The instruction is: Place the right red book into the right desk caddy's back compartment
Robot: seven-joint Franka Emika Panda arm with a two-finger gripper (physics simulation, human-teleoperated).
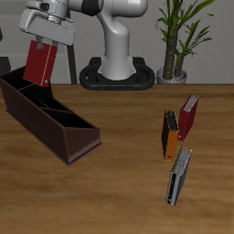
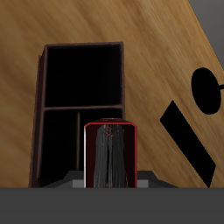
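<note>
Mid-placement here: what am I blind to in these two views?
- Exterior view: the far end of the left desk caddy is cut off by the picture's edge and covered by the left red book.
- Exterior view: the end effector fingertips are too small to show their contact with the book.
- Wrist view: the compartment floors are black shadow; the book blocks whatever is below it.

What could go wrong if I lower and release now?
The thin red hardcover book hangs in the pincer above the long dark maroon desk caddy. In the wrist view it sits over a divider, so it may catch there. It also looks slightly tilted, so it might snag a wall.
</note>
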